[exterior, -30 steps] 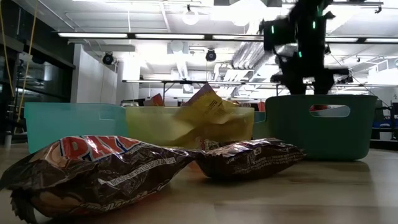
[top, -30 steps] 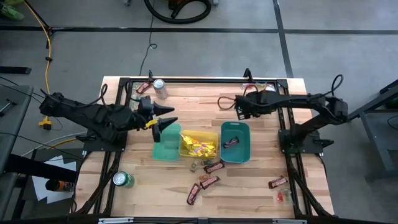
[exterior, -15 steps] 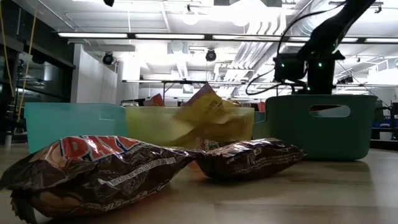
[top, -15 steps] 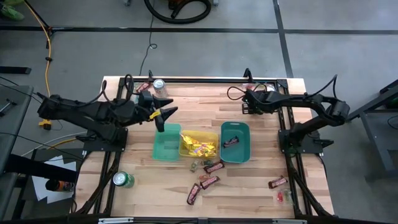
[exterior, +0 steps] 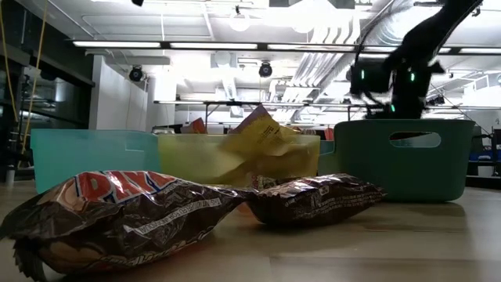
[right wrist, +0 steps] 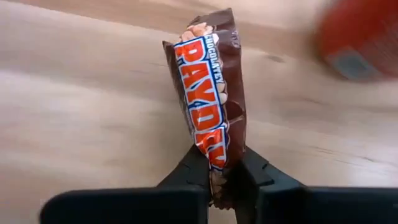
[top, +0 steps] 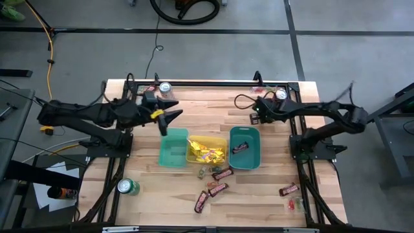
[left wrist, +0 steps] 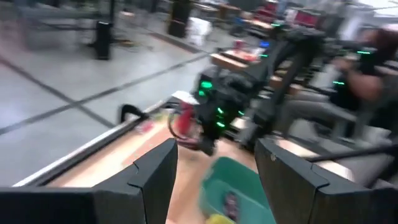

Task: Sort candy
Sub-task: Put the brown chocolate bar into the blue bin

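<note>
Brown-wrapped candy bar (right wrist: 208, 112) sits clenched in the right claw (right wrist: 225, 171) over the worktop just behind the teal bin, picked but unsorted; next comes carrying it to the teal bin (top: 245, 147). Left claw (top: 169, 115) hovers released, empty.

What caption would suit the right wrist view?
Right gripper shut on a brown-and-red wrapped candy bar above the wooden table.

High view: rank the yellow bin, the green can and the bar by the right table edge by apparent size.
1. yellow bin
2. green can
3. bar, looks close to the can, so that order is unsure.
</note>
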Robot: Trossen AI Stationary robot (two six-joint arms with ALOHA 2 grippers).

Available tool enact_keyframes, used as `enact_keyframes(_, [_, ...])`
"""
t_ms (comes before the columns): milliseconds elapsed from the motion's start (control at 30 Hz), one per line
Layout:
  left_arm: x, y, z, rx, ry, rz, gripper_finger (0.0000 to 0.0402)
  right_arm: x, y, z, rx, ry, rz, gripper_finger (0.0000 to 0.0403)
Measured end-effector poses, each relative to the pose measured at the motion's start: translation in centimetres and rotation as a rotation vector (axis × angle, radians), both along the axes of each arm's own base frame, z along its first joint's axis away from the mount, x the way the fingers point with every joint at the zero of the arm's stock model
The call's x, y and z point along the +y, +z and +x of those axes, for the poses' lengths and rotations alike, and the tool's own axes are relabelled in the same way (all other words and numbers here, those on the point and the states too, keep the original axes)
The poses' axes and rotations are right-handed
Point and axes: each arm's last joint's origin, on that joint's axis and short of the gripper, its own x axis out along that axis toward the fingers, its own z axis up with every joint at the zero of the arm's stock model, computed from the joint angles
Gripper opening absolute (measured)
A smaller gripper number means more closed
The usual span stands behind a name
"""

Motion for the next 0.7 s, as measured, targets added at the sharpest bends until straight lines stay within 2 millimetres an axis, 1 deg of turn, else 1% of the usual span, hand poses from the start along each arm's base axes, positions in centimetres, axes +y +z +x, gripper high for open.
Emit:
enact_keyframes(100, [0.0, 0.4, -1.5, -0.006, -0.067, -0.03, 0.0204, 2.1, 3.0, 1.1, -0.114, 0.112, -0.051, 0.003])
enact_keyframes(167, [0.1, 0.4, -2.5, 0.015, -0.073, -0.034, 0.0204, 4.0, 5.4, 1.9, -0.22, 0.214, -0.088, 0.0015])
enact_keyframes(233, [0.2, 0.4, -3.0, 0.028, -0.073, -0.033, 0.0204, 6.0, 7.5, 2.4, -0.33, 0.303, -0.085, 0.0008])
enact_keyframes(267, [0.2, 0.3, -3.2, 0.042, -0.073, -0.027, 0.0204, 7.1, 8.3, 2.6, -0.37, 0.343, -0.072, 0.0009])
enact_keyframes(333, [0.3, 0.1, -3.4, 0.071, -0.077, -0.005, 0.0204, 9.2, 9.2, 2.8, -0.424, 0.389, -0.021, 0.0016])
enact_keyframes(400, [0.3, 0.0, -3.4, 0.097, -0.083, 0.021, 0.0204, 11.3, 9.5, 2.9, -0.448, 0.392, 0.045, 0.0021])
enact_keyframes(533, [0.2, -0.4, -2.8, 0.129, -0.086, 0.039, 0.0204, 14.7, 8.3, 2.9, -0.398, 0.378, 0.157, 0.0022])
enact_keyframes(633, [0.1, -0.8, -2.1, 0.152, -0.082, 0.034, 0.0204, 16.3, 7.4, 3.0, -0.357, 0.387, 0.195, 0.0026])
enact_keyframes(700, [0.0, -1.1, -1.6, 0.166, -0.079, 0.025, 0.0204, 16.7, 7.1, 3.1, -0.341, 0.382, 0.213, 0.0036])
